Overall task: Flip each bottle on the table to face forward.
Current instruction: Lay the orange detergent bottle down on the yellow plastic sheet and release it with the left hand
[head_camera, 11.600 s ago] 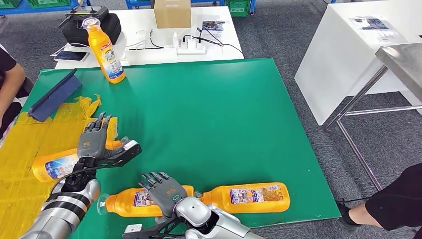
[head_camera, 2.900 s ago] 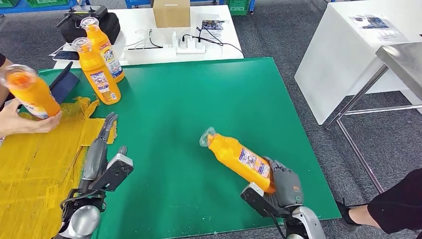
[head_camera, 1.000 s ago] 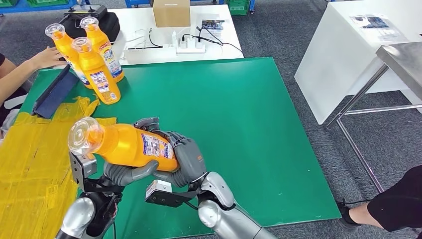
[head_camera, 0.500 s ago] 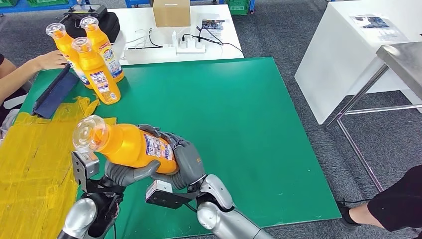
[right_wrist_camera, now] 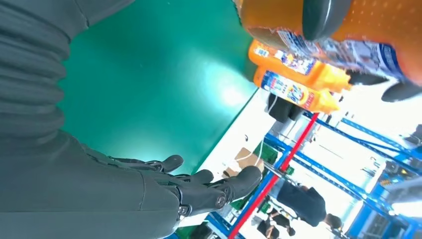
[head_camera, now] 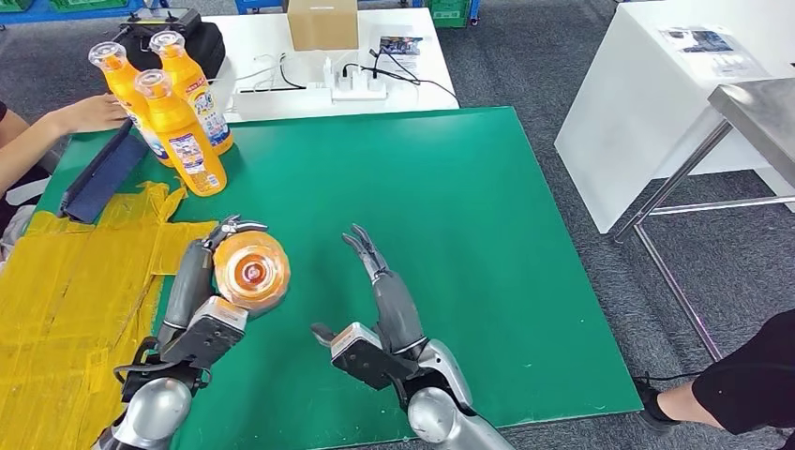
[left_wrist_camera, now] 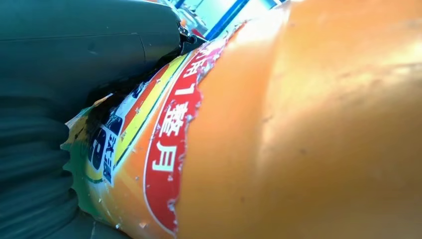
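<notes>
Over the green table mat (head_camera: 450,206) I see my left hand (head_camera: 202,281) gripping an orange plastic bottle (head_camera: 251,271) cap-up, its torn label close in the wrist view, while my right hand (head_camera: 380,291) hangs beside it, fingers spread, holding nothing.

Looks like a robotics test bay inside a warehouse or workshop. I stand at a work table covered by a flat green mat (head_camera: 450,216), with torn yellow tape sheeting (head_camera: 66,281) at my 9 o'clock. At 12 o'clock, a white bench (head_camera: 281,84) carries a brown cardboard box (head_camera: 323,23), a white power strip with cables (head_camera: 361,89) and a black equipment case (head_camera: 202,42). Floor is grey carpet (head_camera: 525,66). At 2 o'clock, a white cabinet (head_camera: 656,84) and a steel-legged table (head_camera: 759,112). My right wrist view shows blue metal racking (right_wrist_camera: 348,164) with people standing near it.
</notes>
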Controlling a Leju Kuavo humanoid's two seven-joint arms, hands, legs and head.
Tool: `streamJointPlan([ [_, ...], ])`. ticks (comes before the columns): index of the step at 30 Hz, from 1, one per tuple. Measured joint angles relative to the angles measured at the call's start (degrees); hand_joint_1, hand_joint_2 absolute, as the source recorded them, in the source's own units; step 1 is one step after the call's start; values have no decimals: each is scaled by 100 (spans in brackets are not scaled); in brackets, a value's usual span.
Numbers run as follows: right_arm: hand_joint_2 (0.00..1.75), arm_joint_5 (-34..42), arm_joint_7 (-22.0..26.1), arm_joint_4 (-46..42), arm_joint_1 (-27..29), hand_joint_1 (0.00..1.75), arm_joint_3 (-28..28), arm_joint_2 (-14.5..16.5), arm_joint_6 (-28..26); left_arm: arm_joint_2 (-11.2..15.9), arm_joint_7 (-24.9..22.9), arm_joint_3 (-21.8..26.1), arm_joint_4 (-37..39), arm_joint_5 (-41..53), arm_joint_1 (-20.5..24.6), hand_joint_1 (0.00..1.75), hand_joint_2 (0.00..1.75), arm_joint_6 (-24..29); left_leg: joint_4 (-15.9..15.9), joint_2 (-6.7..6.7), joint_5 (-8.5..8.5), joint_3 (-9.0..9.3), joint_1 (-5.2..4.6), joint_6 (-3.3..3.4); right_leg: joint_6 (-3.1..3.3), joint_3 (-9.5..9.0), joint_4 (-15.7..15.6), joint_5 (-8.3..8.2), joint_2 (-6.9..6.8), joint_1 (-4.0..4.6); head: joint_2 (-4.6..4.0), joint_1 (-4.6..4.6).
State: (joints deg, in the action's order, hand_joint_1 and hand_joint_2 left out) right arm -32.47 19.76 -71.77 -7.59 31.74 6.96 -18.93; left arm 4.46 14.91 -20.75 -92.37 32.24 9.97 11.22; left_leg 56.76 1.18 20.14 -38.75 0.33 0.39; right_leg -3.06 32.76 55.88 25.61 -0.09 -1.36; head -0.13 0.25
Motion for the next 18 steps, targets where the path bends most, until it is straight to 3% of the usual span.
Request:
streamJointPlan([
  [2, 175, 142, 2, -192, 105, 0, -106, -16, 55, 32, -372, -2, 15, 777, 24, 175, 175, 224, 0, 3, 1, 2, 1, 0, 1, 25, -1, 3, -1, 0, 0, 0],
  [4, 175, 458, 3, -519, 268, 0, -282, -41, 256, 127, -1041, -5, 130, 2283, 108, 175, 175, 400, 0, 6, 3, 3, 1, -1, 2, 46, -2, 6, -1, 0, 0, 0],
  [6, 175, 798, -8, -903, 440, 0, -508, -74, 580, 277, -1724, 9, 447, 3813, 269, 175, 175, 417, 0, 5, 4, 2, 1, -2, 2, 41, -1, 5, -1, 0, 0, 1],
  [8, 175, 1075, -62, -1217, 574, 0, -745, -101, 878, 425, -2196, 65, 980, 4774, 483, 175, 175, 398, 0, 1, 3, 3, 1, -3, 3, 34, 0, 3, 1, 1, 0, 1],
  [13, 175, 1653, -191, -1602, 767, 0, -1342, -137, 1289, 677, -2680, 274, 2719, 5623, 1098, 175, 175, 415, 0, -3, -4, 4, 2, -1, 3, 12, 3, -2, 2, 1, 0, 1],
  [18, 175, 1821, -176, -1784, 871, 0, -1696, -143, 1395, 785, -2925, 341, 4264, 5726, 1590, 175, 175, 394, 1, -5, -5, 0, 1, -1, 1, -1, 4, -2, 2, 0, 0, 1],
])
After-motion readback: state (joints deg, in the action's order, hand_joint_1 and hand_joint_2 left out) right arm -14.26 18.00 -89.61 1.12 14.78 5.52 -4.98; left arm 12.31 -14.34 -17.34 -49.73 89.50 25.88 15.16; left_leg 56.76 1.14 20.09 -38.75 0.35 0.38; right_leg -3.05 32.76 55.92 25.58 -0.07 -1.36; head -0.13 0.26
